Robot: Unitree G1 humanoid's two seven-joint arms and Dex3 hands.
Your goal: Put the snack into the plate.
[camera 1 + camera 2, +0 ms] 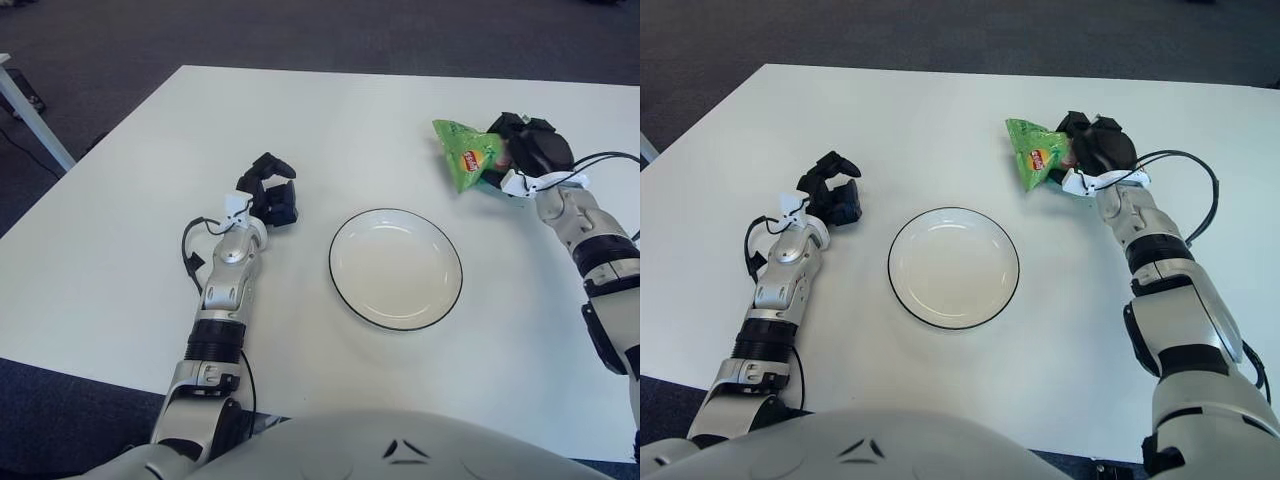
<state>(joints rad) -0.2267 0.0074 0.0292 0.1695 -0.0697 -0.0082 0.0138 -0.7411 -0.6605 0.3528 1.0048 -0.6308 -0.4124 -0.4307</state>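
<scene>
A green snack bag [463,153] is held in my right hand [522,152] on the white table, to the upper right of the plate. The same bag shows in the right eye view [1033,152]. The fingers are curled around the bag's right side. A white plate with a dark rim [342,290] lies empty at the table's middle. My left hand [270,193] shows to the left of the plate, fingers curled, holding nothing.
The white table [120,250] spans the view, with dark carpet beyond its far edge. A white table leg [30,112] stands at the far left. Black cables run along both wrists.
</scene>
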